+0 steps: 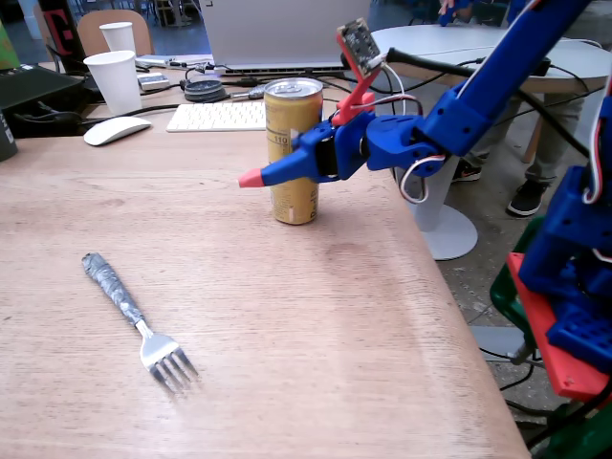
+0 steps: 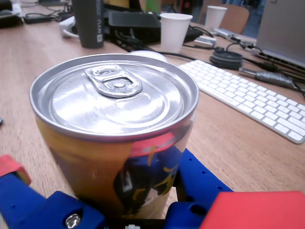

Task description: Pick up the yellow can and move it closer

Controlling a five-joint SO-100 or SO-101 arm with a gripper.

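The yellow can (image 1: 292, 124) stands upright on the wooden table (image 1: 316, 325), near its right edge in the fixed view. My gripper (image 1: 275, 167) reaches in from the right and is shut on the can at mid-height. Its blue front finger, with a red tip (image 1: 251, 178), crosses the can's face; the other finger is hidden behind the can. In the wrist view the yellow can (image 2: 114, 100) fills the frame, silver top and pull tab up. Blue fingers (image 2: 193, 176) press on both of its lower sides, and my gripper (image 2: 100, 171) surrounds it.
A fork (image 1: 143, 320) with a taped handle lies at the front left. At the back stand a keyboard (image 1: 218, 116), a mouse (image 1: 117, 129), two paper cups (image 1: 115, 80), cables and a laptop. The table's right edge (image 1: 449, 316) drops off beside the arm's base.
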